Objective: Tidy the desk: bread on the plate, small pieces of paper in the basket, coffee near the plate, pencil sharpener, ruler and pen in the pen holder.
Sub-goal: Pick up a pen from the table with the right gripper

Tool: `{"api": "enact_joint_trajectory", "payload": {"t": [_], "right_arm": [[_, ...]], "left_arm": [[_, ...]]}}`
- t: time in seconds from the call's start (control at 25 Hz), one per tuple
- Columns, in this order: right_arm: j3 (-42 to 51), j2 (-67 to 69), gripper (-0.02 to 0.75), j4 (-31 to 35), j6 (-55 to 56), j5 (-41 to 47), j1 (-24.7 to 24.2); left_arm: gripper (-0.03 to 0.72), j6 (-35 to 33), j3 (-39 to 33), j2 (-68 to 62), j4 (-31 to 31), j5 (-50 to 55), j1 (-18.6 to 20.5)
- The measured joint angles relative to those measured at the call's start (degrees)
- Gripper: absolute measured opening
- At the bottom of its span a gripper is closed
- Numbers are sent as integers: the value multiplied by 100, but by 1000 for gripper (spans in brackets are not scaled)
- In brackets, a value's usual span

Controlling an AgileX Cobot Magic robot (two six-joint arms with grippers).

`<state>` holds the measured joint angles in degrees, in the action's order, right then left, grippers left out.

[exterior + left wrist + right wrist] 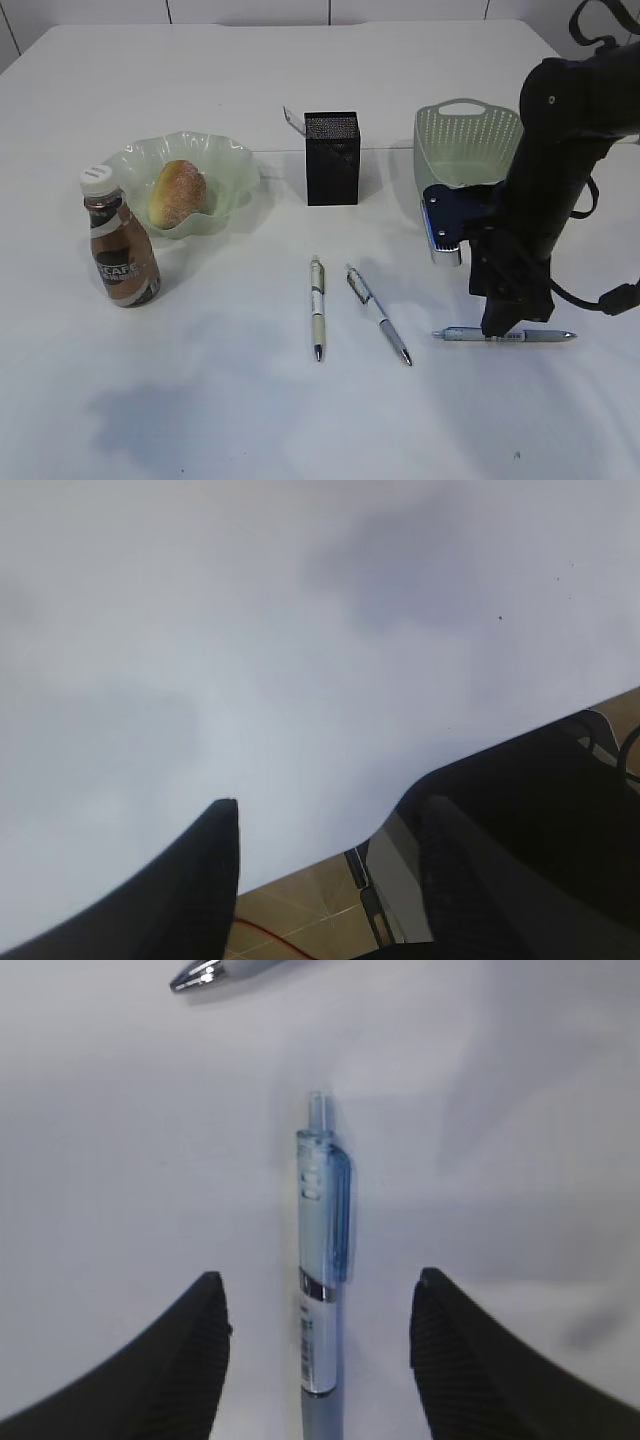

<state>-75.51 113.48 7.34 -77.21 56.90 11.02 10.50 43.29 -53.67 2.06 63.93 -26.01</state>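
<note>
My right gripper (503, 325) stands low over a light blue pen (455, 334) at the right of the desk (250, 420). In the right wrist view the pen (322, 1190) lies lengthwise between the open fingers (195, 1350), untouched. Two more pens (317, 305) (378, 313) lie mid-desk. The bread (178, 192) sits on the plate (232, 160), and the coffee (120, 240) stands just in front. The pen holder (332, 158) stands centre back with a clear ruler (290, 120) showing at its left corner. The pencil sharpener and paper pieces are out of view. My left gripper (330, 805) is open and empty.
The pale green basket (468, 140) stands behind my right arm, at the back right. A silver pen tip (205, 974) lies ahead of the right gripper. The left wrist view shows the desk's front edge (300, 875) with tan floor beyond it.
</note>
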Motion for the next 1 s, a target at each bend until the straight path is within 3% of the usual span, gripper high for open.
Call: {"api": "enact_joint_trajectory", "payload": {"t": [1.0], "right_arm": [[0, 206, 459, 51, -11, -132, 0]], "left_arm": [[402, 0, 0, 0, -15, 0, 0]]}}
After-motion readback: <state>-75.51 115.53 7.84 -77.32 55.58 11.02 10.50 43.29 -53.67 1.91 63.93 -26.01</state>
